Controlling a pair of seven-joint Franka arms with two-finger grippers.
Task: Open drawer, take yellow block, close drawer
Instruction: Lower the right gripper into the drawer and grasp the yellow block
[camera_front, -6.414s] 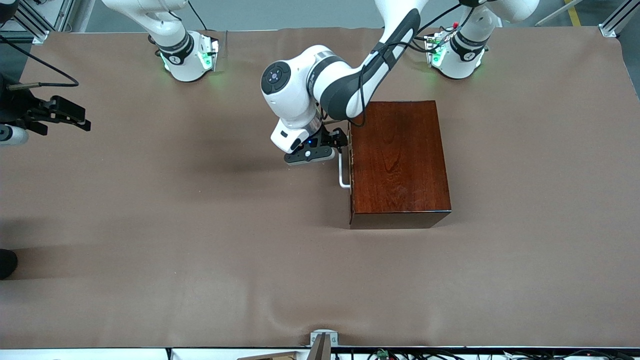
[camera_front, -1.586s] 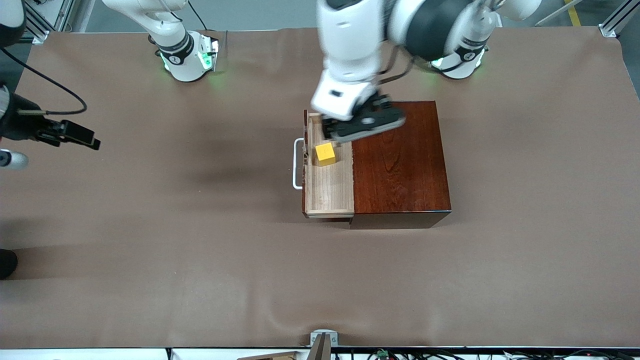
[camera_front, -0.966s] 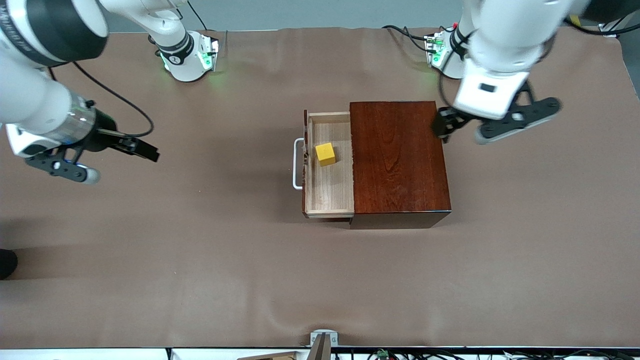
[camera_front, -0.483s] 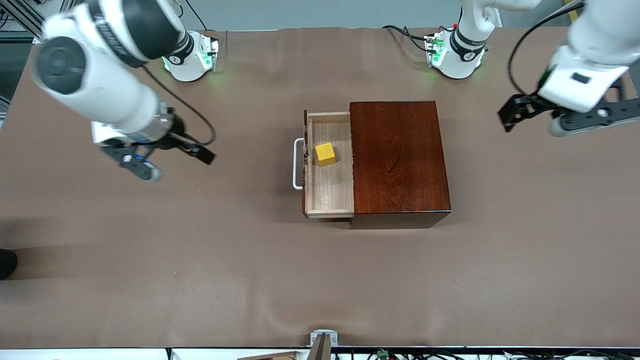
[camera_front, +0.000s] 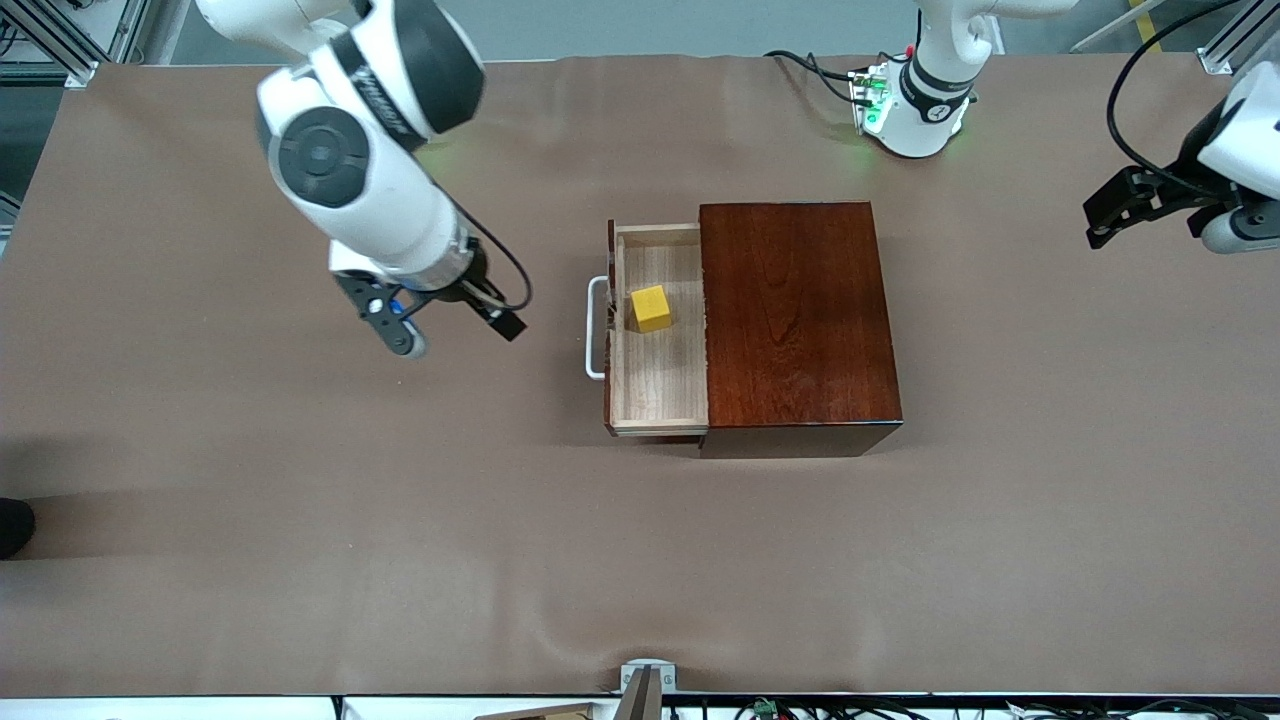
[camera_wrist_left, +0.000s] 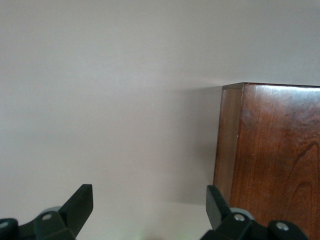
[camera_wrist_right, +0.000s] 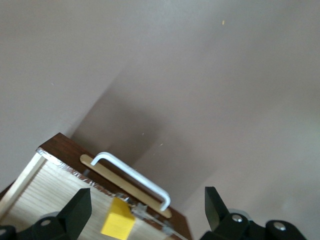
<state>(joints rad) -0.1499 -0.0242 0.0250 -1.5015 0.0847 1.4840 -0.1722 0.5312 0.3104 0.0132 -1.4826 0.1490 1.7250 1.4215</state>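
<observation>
Over bare table beside the drawer's front, toward the right arm's end, the right gripper (camera_front: 452, 325) hangs with its jaws spread wide and nothing between them. Its wrist view looks past the two dark fingertips (camera_wrist_right: 75, 212) at the white U-shaped handle (camera_wrist_right: 134, 177), which stands clear of the gripper with open brown table (camera_front: 300, 480) only on its far side.

From that gripper toward the box, the drawer (camera_front: 660, 400) stands pulled out of the glossy reddish-brown wooden box (camera_front: 795, 320), its pale wood floor exposed. The yellow block (camera_front: 650, 308) sits on that floor, a small matte cube with crisp edges, closer to the drawer's front wall than to the box, and nearer the robots' bases than the drawer's middle. Bare drawer floor lies on every side of it, most of it toward the front camera, and no wall touches it. The right wrist view shows the same cube (camera_wrist_right: 117, 225) just inside the front wall, under the handle's line.

At the table's other end, the left gripper (camera_front: 1160, 215) waits well apart from the box, fingers released and holding nothing; its wrist view shows only the box's closed end (camera_wrist_left: 267, 150) and clear table.
</observation>
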